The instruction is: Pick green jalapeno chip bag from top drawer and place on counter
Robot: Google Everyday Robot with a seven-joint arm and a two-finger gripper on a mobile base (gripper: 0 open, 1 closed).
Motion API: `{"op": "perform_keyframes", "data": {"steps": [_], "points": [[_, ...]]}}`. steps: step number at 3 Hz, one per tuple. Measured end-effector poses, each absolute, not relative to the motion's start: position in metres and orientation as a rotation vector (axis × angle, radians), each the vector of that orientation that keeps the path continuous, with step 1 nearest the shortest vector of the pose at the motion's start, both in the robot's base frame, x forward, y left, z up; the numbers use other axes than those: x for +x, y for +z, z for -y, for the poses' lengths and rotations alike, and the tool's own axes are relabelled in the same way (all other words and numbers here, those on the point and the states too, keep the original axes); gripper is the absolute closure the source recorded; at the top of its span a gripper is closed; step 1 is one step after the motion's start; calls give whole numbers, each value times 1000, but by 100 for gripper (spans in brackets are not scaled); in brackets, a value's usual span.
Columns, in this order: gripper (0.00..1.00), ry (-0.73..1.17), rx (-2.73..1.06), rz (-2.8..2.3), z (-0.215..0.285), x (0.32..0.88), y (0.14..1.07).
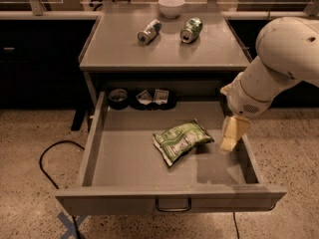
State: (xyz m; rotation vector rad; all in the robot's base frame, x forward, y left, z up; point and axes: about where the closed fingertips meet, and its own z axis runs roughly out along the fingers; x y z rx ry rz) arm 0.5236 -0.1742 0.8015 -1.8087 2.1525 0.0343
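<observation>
The green jalapeno chip bag [180,140] lies flat in the middle of the open top drawer [124,168], light green and white, tilted a little. The drawer's pull handle [173,204] shows on its front. My gripper [232,135] hangs from the white arm over the drawer's right side, just right of the bag and apart from it, pointing down. The grey counter [164,51] lies above the drawer at the back.
On the counter lie a silver can [149,32] and a green soda can [191,29] on their sides, with a white bowl [171,6] behind. Dark items [142,98] sit at the drawer's back. A black cable [47,168] runs on the floor to the left.
</observation>
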Motion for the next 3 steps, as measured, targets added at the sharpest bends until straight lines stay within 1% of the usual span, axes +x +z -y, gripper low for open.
{"op": "perform_keyframes", "data": {"steps": [2,3], "points": [[0,71,-1829,-2199,161,539,731],[0,96,-1805,-2211,162,549,697]]}}
